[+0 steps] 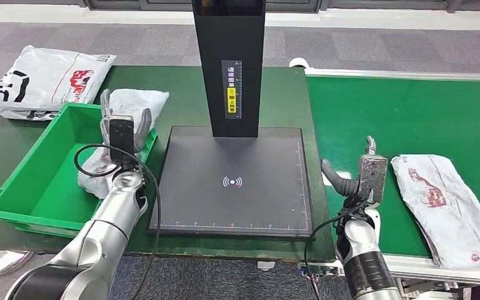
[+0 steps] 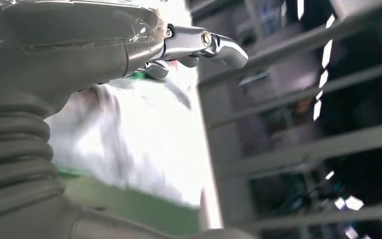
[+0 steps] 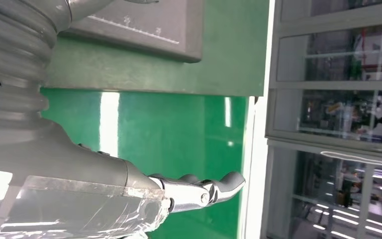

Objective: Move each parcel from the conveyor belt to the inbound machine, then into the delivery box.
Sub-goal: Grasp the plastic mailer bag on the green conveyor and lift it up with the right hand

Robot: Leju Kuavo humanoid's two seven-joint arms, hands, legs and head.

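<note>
- A dark green worktop [image 1: 287, 87] spans the left and middle of the scene, seen from above.
- A bright green conveyor belt [image 1: 412, 112] runs along the right side, touching the worktop's right edge.
- The inbound machine [image 1: 234, 181], a flat black square pad with a tall black post at its far edge, sits in the middle of the worktop. Nothing lies on the pad.
- A green delivery box [image 1: 44, 181], an open tray, sits on the worktop to the left of the machine.
- A white parcel with red print [image 1: 447, 203] lies on the near right part of the belt.
- A second white parcel [image 1: 134, 100] rests over the far right rim of the delivery box, partly inside it.
- A third white bag with black and red print [image 1: 47, 78] lies at the far left, beyond the box.
- The left robot hand [image 1: 123, 128] is over the box, fingers spread against the parcel there; whether it grips the parcel cannot be told.
- The right robot hand [image 1: 359, 175] hovers between the machine and the belt parcel, fingers apart and holding nothing.
</note>
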